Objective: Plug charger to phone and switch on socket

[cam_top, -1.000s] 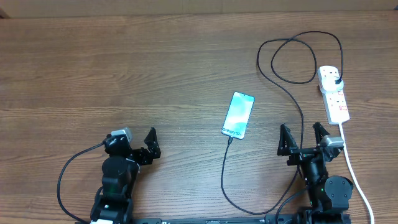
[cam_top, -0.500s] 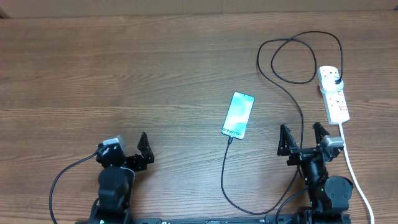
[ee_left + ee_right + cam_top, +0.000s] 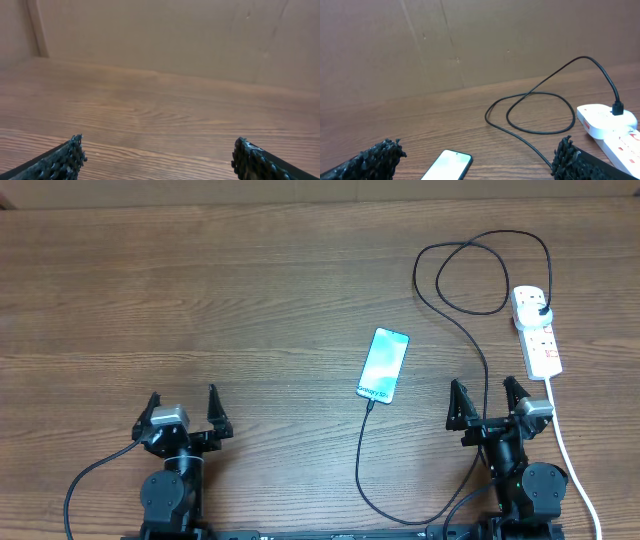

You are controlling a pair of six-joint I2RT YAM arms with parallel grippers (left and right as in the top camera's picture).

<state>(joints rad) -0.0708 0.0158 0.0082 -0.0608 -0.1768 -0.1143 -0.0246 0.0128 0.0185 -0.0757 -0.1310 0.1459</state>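
Charger [image 3: 358,460] tip in phone [image 3: 383,364], plug in socket [image 3: 537,335]; switch state unclear, prob. done. Left gripper [image 3: 182,396], right gripper [image 3: 483,385] spread wide, empty.

Light even and diffuse, from above. Shadows on the table [image 3: 200,290] short, faint. Screen of the phone [image 3: 383,364] washed out, pale blue-white. Overhead view sharp. Left wrist view hazy, low contrast, grain soft. Right wrist view clearer.

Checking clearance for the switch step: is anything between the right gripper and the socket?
Nothing visible lies between the right gripper and the socket; the charger cable runs just left of that path.
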